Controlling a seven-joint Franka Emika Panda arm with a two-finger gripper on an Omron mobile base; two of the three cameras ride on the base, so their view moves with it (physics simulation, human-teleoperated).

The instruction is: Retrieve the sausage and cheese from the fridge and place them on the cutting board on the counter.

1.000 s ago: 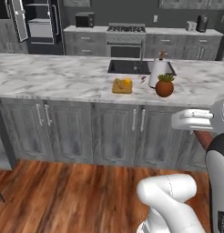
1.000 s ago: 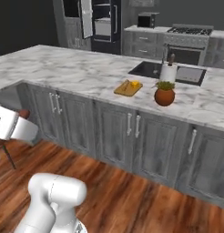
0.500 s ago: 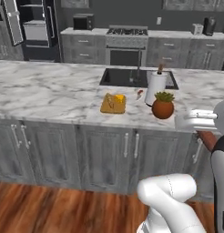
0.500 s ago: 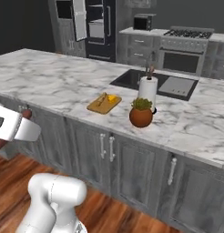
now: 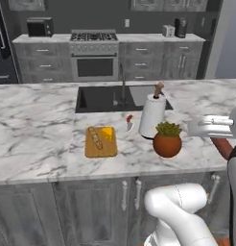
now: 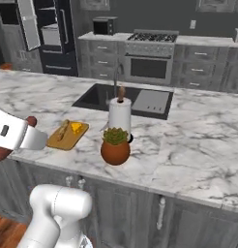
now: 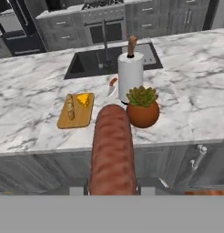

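Note:
My gripper [image 7: 112,185] is shut on the sausage [image 7: 112,150], a reddish-brown link that sticks out forward in the hand view. Its end shows under the white hand in the left base view [image 5: 223,147] and the right base view [image 6: 1,154]. I hold it in front of the counter [image 5: 38,125], short of its near edge. The tan cutting board [image 5: 100,149] lies on the counter with the yellow cheese wedge [image 5: 107,133] and a tan bread-like piece [image 5: 95,138] on it. The black fridge [image 6: 51,34] stands far back with a door open.
A potted plant [image 5: 167,139] and a paper towel roll [image 5: 152,115] stand right of the board. A small knife [image 5: 129,122] lies by the black sink [image 5: 98,98]. The stove [image 5: 93,55] is on the far counter.
The whole scene has shifted and grown: the base has driven up to the counter. The gripper keeps the sausage, held the same way.

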